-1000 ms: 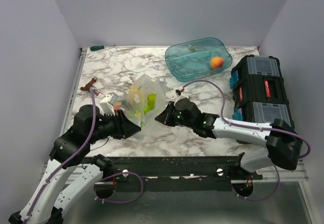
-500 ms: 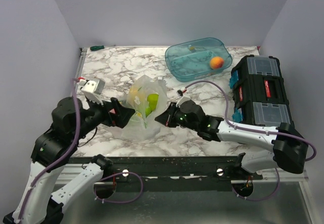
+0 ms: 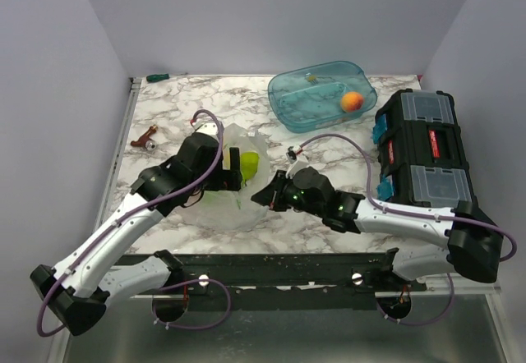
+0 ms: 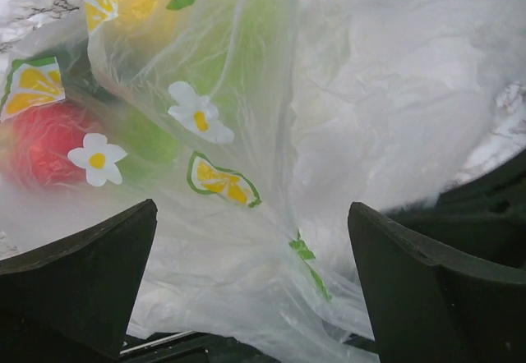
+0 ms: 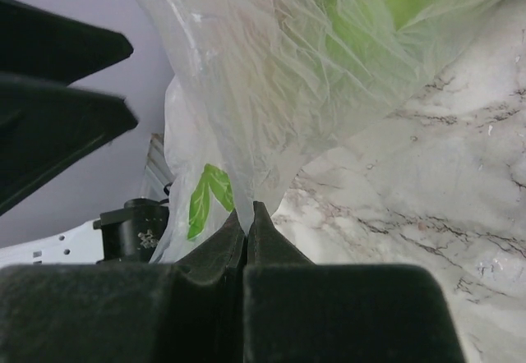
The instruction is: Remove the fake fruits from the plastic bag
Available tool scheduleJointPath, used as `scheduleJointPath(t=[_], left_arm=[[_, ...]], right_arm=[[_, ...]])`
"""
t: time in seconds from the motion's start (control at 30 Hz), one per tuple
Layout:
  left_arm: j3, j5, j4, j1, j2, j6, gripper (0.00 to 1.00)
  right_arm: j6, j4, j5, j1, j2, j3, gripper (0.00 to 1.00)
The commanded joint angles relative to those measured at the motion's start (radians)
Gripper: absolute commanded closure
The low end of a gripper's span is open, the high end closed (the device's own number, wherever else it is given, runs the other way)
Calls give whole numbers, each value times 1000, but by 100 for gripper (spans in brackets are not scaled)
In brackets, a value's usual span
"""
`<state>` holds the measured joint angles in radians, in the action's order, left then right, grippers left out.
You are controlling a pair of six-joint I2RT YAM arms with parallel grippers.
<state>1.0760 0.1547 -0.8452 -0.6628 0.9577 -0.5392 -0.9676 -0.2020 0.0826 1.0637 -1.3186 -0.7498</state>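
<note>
- A small reddish-brown object (image 3: 145,140), too small to identify, lies near the left edge of the white marble-patterned table (image 3: 177,104), well apart from everything else.
- The left gripper (image 3: 233,170) reaches in from the left and sits against the bag. In the left wrist view its two black fingers (image 4: 82,273) are spread wide and grasp nothing, with loose film bulging between them.
- The crinkly see-through plastic bag (image 3: 218,207), printed with lemon slices and green leaves, sits mid-table between the two grippers.
- Some glossy fake fruits (image 3: 247,164) are inside the bag. A red one (image 4: 45,145), a green one (image 4: 148,137) and a yellow one (image 4: 136,2) show through the film.
- The right gripper (image 3: 256,196) is at the bag's lower right edge. In the right wrist view its fingers are pressed together, pinching a fold of the film.
- A rigid see-through teal oval tub (image 3: 306,104) stands at the far side and holds an orange fake fruit with a red blush (image 3: 352,101).
- A black toolbox with clear lid compartments (image 3: 423,145) stands at the right edge.
</note>
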Motion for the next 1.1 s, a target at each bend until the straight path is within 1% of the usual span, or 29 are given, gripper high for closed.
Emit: scheduleJointPath(t=[0.0, 0.1, 0.2, 0.27, 0.33, 0.37, 0.4, 0.43, 0.47, 0.5, 0.53, 0.63, 0.77, 0.9, 1.0, 1.07], left_arm=[[1, 172, 48, -20, 80, -69, 3], [-13, 183, 81, -20, 125, -76, 6], [-26, 219, 109, -18, 158, -70, 18], [-20, 236, 111, -16, 173, -58, 30], [-15, 219, 130, -6, 179, -16, 46], [-9, 206, 135, 5, 180, 5, 62], [2, 189, 134, 24, 183, 24, 75], [12, 176, 133, 40, 184, 41, 86], [23, 167, 129, 60, 181, 60, 92], [39, 164, 118, 73, 180, 76, 95], [55, 167, 109, 91, 175, 88, 100], [105, 170, 92, 128, 156, 128, 100], [209, 168, 34, 187, 149, 145, 100], [300, 153, -2, 230, 135, 155, 100], [340, 101, 0, 252, 107, 160, 100], [349, 40, 4, 256, 87, 161, 100]], right_arm=[[-1, -9, 19, 20, 26, 25, 99], [-17, -14, 24, 28, 36, 49, 99], [-28, -23, 32, 38, 54, 71, 99], [-28, -11, 38, 39, 63, 75, 99], [-33, 1, 47, 41, 71, 84, 99], [-40, 14, 51, 40, 73, 88, 99], [-44, 23, 56, 39, 76, 91, 99], [-40, 27, 59, 39, 78, 94, 99], [-36, 35, 65, 39, 78, 92, 99], [-25, 57, 83, 40, 79, 80, 99], [-8, 91, 103, 39, 75, 66, 99], [57, 161, 150, 21, 57, 7, 99], [141, 224, 70, -92, -5, -96, 99], [226, 297, -9, -195, -94, -249, 99], [270, 364, -36, -234, -147, -383, 99], [300, 407, -26, -240, -163, -442, 99]])
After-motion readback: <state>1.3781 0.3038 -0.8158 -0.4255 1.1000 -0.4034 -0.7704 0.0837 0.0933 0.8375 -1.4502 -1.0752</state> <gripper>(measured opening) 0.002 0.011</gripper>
